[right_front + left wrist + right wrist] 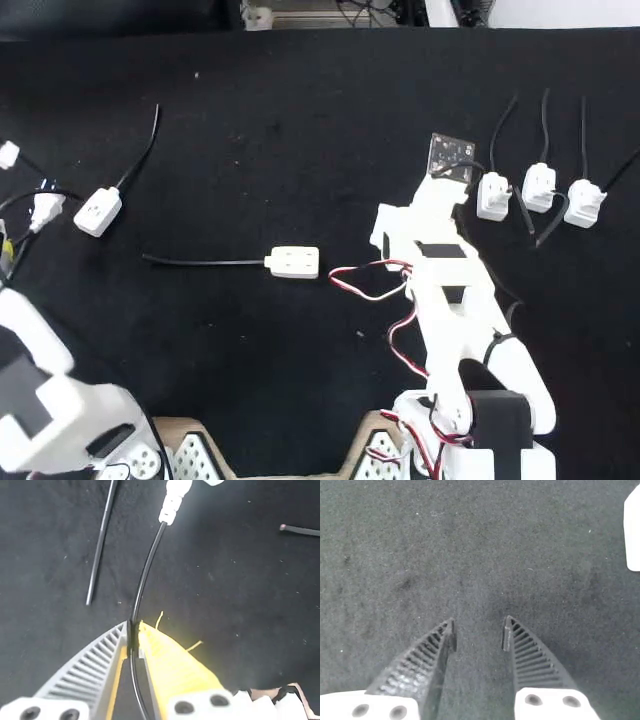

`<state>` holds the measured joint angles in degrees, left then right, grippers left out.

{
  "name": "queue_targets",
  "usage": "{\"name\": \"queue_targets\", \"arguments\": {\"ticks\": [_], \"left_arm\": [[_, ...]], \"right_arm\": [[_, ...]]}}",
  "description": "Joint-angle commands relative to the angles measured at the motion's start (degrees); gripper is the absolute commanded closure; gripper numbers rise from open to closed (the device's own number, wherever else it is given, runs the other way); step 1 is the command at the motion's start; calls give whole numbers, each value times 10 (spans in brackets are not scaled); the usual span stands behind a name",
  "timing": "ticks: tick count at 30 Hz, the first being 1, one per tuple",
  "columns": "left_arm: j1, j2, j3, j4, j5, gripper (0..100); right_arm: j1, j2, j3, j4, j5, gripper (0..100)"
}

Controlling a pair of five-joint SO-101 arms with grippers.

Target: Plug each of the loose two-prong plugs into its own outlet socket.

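Observation:
My left gripper is shut on the black cord of a white two-prong plug, a short way behind the plug. In the high view that plug is at the far left, next to a white outlet socket. A second white socket lies mid-table with its cord running left. My right gripper is open over bare black mat, with nothing between its fingers. A white block shows at the edge of its wrist view. The right arm stands at centre right.
Three white outlet blocks with black cords sit in a row at the right. A small white piece lies at the far left edge. A loose black cable lies beside the held cord.

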<state>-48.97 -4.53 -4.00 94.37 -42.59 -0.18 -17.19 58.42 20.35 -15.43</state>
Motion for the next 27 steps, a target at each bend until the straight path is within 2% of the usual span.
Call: {"name": "queue_targets", "arguments": {"ticks": [1, 6, 11, 20, 27], "left_arm": [[36, -87, -29, 43, -2, 970], [124, -155, 23, 62, 62, 970], [247, -243, 126, 40, 115, 970], [449, -388, 393, -99, 185, 970], [531, -462, 600, -246, 198, 970]], "right_arm": [[-7, -28, -17, 1, -1, 857], [-7, -28, -16, 2, -1, 857], [-6, -30, -16, 4, -1, 857], [-2, -31, -19, 4, -1, 857], [15, -31, -21, 1, -5, 857]]}}
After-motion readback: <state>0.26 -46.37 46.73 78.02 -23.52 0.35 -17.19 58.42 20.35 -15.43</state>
